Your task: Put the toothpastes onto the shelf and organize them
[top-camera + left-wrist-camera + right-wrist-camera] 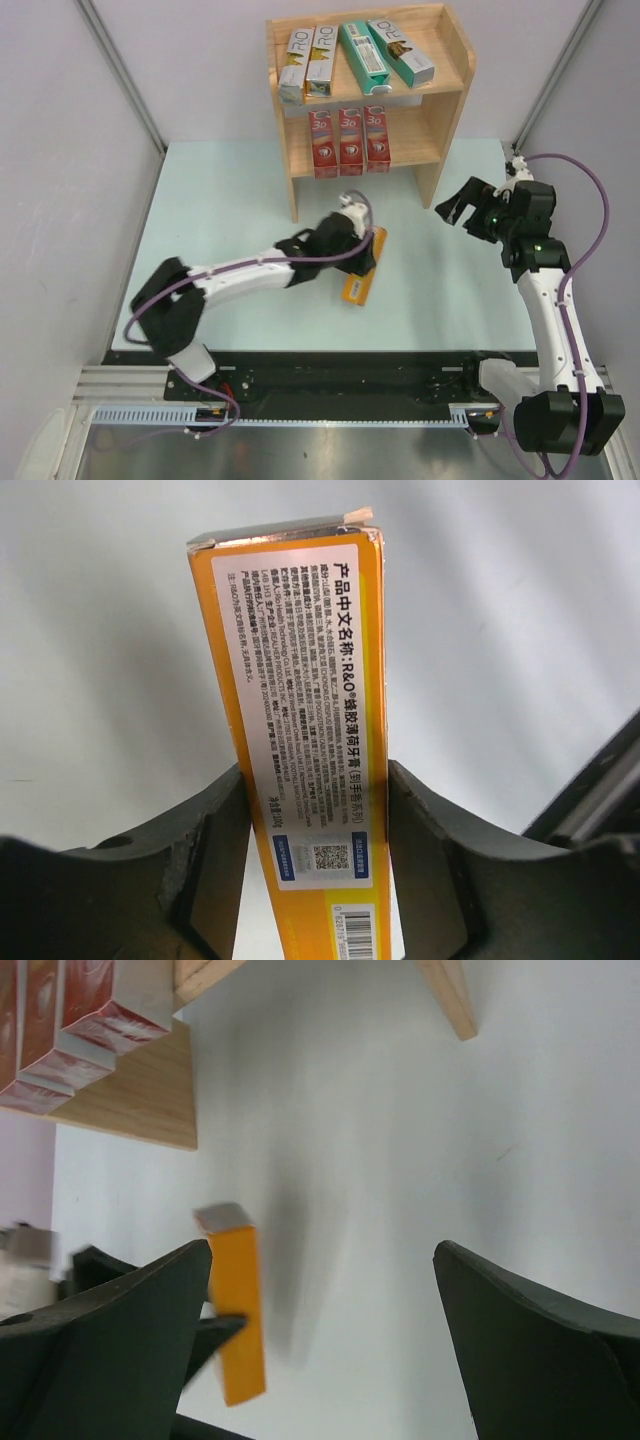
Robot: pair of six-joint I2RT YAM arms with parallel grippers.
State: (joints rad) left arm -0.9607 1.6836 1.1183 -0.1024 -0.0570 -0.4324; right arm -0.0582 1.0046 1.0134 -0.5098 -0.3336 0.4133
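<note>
The orange-yellow toothpaste carton (360,280) is held in the air above mid-table in front of the wooden shelf (452,95). My left gripper (364,250) is shut on its sides; the left wrist view shows the carton (300,700) pinched between both fingers, label side up. It also shows in the right wrist view (238,1310), tilted with a shadow beside it. Two silver R.O cartons (308,62) and two teal cartons (385,52) lie on the top tier. Three red 3D cartons (349,140) lie on the lower tier. My right gripper (455,212) is open and empty, right of the shelf.
The shelf's right leg (428,190) stands close to my right gripper. In the right wrist view (322,1250) the shelf's lower board (140,1110) and the red carton ends (60,1030) show at the upper left. Grey walls enclose the pale table (450,300).
</note>
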